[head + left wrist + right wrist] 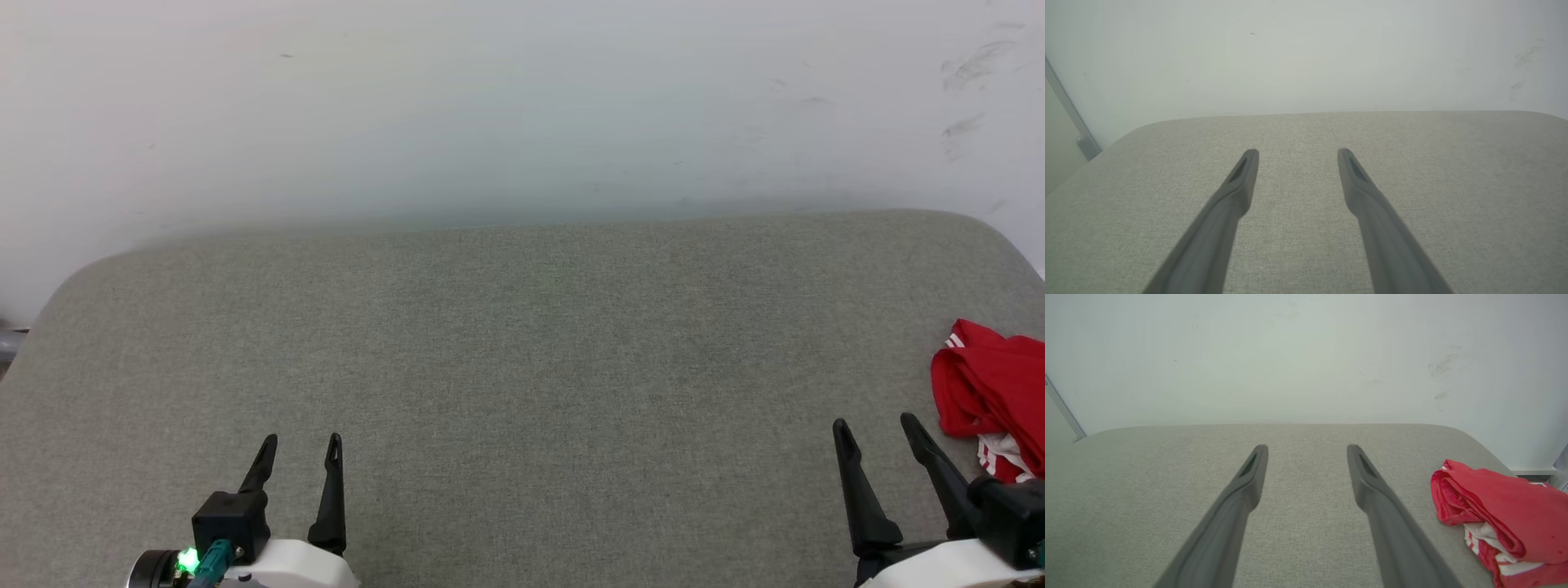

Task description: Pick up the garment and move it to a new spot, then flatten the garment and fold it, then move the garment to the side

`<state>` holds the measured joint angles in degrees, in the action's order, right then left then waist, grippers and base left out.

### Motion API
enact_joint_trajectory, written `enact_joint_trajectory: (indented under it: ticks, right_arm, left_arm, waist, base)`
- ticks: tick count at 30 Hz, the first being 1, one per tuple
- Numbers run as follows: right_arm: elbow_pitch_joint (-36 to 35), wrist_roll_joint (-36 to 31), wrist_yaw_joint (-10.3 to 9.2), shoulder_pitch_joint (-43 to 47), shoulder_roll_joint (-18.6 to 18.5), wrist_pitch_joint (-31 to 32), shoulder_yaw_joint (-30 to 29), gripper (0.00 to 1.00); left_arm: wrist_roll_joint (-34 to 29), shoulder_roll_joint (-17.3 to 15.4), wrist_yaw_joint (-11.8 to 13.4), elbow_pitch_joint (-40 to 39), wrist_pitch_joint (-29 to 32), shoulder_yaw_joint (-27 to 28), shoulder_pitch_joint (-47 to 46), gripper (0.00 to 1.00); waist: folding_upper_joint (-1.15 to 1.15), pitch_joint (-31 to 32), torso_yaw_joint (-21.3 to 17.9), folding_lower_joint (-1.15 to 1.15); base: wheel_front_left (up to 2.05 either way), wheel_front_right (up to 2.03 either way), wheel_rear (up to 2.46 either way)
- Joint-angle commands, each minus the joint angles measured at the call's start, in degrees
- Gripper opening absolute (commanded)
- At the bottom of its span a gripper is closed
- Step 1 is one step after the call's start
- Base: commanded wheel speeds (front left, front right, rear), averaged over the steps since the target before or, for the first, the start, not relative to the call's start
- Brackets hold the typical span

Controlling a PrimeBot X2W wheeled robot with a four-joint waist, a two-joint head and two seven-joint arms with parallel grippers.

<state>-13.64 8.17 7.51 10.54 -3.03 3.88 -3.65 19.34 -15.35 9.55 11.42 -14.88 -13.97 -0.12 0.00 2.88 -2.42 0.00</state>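
The garment (992, 392) is a red jersey with white striped trim, folded into a bundle at the right edge of the grey padded surface; in the right wrist view the garment (1502, 516) lies just right of my fingers. My right gripper (876, 423) stands open a little left of it, not touching, nothing between its fingers (1367, 473). My left gripper (300, 441) is open at the lower left over bare fabric, far from the garment, and its fingers (1247, 171) hold nothing.
The grey upholstered surface (522, 343) has rounded far corners and ends against a white wall (522, 106) with scuff marks at the right. A metal strip (1073, 118) runs down at the far left beyond the surface's edge.
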Motion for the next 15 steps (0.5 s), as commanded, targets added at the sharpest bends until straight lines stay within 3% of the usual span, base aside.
enact_joint_trajectory:
  ticks: [1, 5, 6, 15]
  right_arm:
    - [0.08, -0.05, -0.06, -0.52, 0.24, -0.11, 0.08, 1.00]
    - [0.06, 0.28, -0.06, -0.70, 0.24, -0.04, 0.02, 1.00]
    - [0.02, 0.12, 0.00, -0.04, 0.00, 0.02, 0.05, 0.00]
    - [2.94, 10.74, 0.01, -1.61, -0.52, -0.43, 0.55, 0.00]
  left_arm:
    - [-0.36, 0.14, -0.39, 0.22, -0.34, 0.28, -0.51, 1.00]
    - [-0.28, 0.29, -0.41, 0.23, -0.39, 0.63, -0.77, 1.00]
    - [0.01, 0.10, -0.40, 0.07, 0.00, 0.51, -0.17, 0.00]
    - [8.66, 1.57, -2.38, 0.59, 2.68, 2.95, -0.99, 0.00]
  waist:
    - [0.00, 0.01, 0.02, 0.00]
    - [0.00, 0.19, -0.02, 0.00]
    - [0.00, 0.20, -0.03, 0.00]
    - [0.00, -0.02, 0.15, 0.00]
  base:
    - [0.00, 0.00, 0.00]
    - [0.00, 0.00, 0.00]
    - [0.00, 0.00, 0.00]
    - [0.00, 0.00, 0.00]
